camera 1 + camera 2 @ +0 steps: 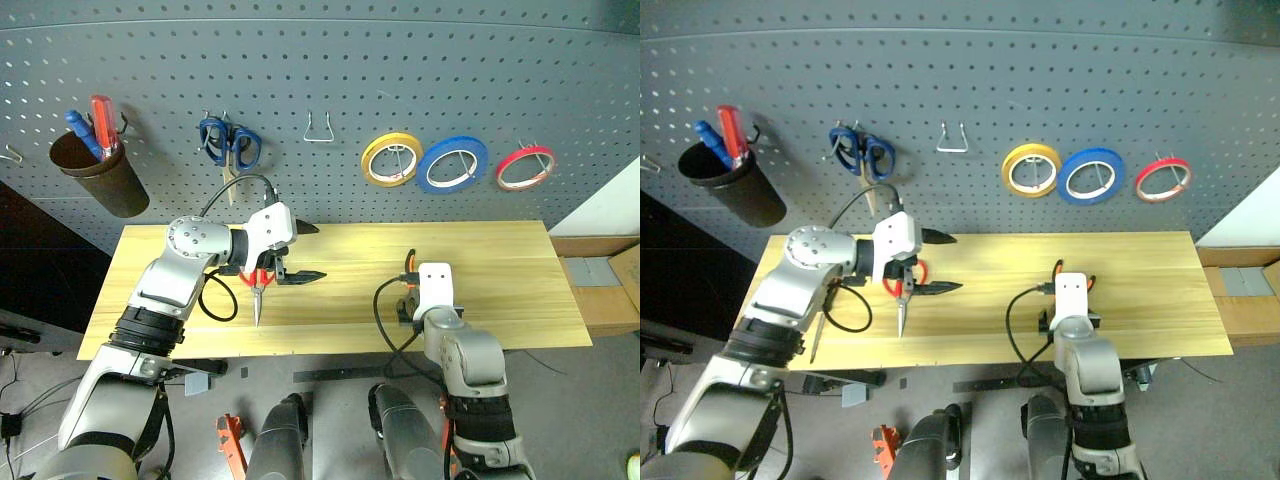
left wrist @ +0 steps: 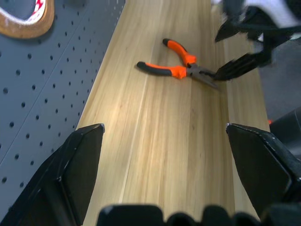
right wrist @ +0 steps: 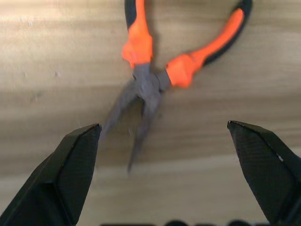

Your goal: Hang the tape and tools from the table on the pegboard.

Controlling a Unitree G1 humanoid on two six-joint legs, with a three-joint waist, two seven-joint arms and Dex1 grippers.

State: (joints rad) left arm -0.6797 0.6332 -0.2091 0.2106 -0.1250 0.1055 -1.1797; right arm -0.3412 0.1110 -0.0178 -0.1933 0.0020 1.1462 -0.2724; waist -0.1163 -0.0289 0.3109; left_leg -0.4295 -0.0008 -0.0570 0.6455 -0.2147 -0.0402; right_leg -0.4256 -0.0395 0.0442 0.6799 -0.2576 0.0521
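While both fingers spread — pliers (image 3: 155, 66) flat, rubbery-handled | table (image 1: 500, 270) — grained wood

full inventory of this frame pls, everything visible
pegboard: 1, grey-blue, behind table
table: 1, light wood
tape: 1, red, hung on pegboard, far right
blue roll: 1, hung
yellow roll: 1, hung
blue-handled scissors: 1, hung
empty hooks: 2, metal
cup: 1, dark, holds red and blue screwdrivers
red-handled scissors: 1, on table under left gripper
pliers: 1, orange-black, on table
left gripper: open
right gripper: open, over pliers
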